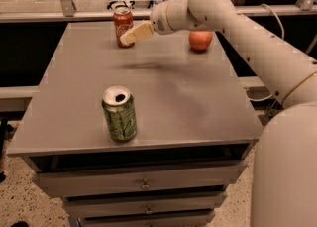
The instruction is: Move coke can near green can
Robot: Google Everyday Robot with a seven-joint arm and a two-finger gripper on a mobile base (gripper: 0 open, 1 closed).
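Note:
The coke can stands upright at the far left of the grey table, red with white script and a silver top. The green can stands upright near the table's front edge, left of the middle, its top opened. My gripper reaches in from the right on a white arm and hovers above the table, its tip right beside the coke can's right side, partly overlapping it in view. It holds nothing that I can see.
A red apple sits at the far right of the table, behind my arm. The table is a cabinet with drawers below. A metal rail and glass partition run behind the far edge.

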